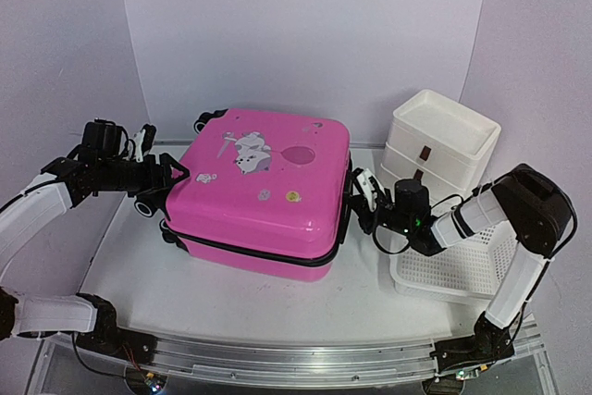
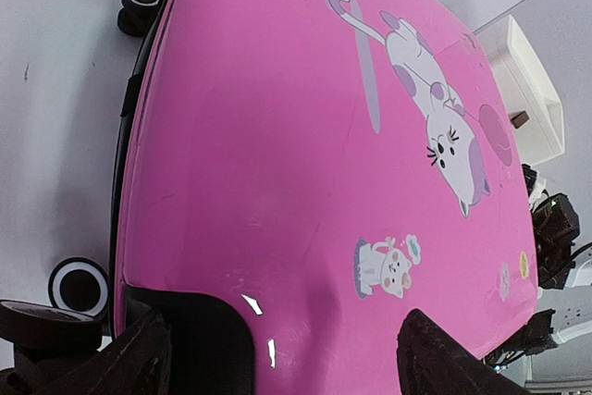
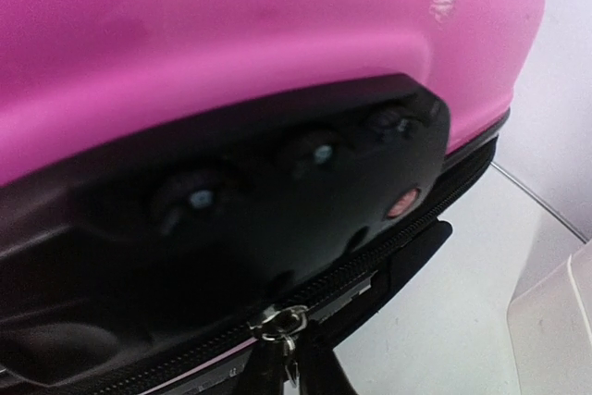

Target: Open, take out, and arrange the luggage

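Note:
The hot-pink suitcase (image 1: 264,187) lies flat and closed in the middle of the table, its cartoon print facing up. It fills the left wrist view (image 2: 305,136). My left gripper (image 1: 174,176) is open at the case's left corner by the black wheels (image 1: 148,205), and its fingers (image 2: 444,363) straddle that corner. My right gripper (image 1: 357,197) is at the case's right side. In the right wrist view it (image 3: 287,372) is shut on the silver zip pull (image 3: 285,323) on the black zip band (image 3: 416,228), below the black lock panel.
A white plastic drawer stack (image 1: 442,141) stands at the back right. A white mesh basket (image 1: 462,265) sits in front of it, under my right arm. White walls close in the back and sides. Another wheel (image 1: 202,120) shows at the case's back left.

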Tool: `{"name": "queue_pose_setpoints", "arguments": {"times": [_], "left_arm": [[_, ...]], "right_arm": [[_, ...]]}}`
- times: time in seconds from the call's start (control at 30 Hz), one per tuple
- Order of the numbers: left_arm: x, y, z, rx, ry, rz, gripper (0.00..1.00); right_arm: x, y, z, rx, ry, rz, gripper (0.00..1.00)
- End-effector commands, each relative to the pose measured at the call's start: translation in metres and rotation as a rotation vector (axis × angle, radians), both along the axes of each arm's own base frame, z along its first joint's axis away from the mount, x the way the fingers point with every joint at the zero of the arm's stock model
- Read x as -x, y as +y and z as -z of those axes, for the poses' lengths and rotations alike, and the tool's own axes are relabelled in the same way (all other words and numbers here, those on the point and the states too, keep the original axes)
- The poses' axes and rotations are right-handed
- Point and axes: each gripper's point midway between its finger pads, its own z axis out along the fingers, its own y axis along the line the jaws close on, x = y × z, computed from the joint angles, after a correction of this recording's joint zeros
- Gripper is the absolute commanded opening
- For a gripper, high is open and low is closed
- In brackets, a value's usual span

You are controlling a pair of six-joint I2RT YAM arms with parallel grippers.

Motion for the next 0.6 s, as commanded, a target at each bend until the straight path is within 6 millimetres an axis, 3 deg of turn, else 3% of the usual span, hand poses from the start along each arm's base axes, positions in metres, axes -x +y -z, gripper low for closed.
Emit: {"name": "queue_pose_setpoints", "arguments": {"times": [0.0, 0.23, 0.37, 0.57], "left_arm": [[0.028, -0.010, 0.031, 0.019, 0.168, 0.056, 0.84], [0.027, -0.008, 0.032, 0.011, 0.167, 0.045, 0.84], [0.026, -0.007, 0.031, 0.010, 0.167, 0.036, 0.84], [0.025, -0.007, 0.033, 0.008, 0.172, 0.030, 0.84]], "right_arm": [[0.017, 0.036, -0.029, -0.116, 0.002, -0.173, 0.01], [0.060, 0.030, -0.033, -0.151, 0.233, -0.234, 0.00], [0.108, 0.034, -0.031, -0.072, 0.375, -0.323, 0.00], [0.157, 0.040, -0.026, -0.036, 0.436, -0.370, 0.00]]}}
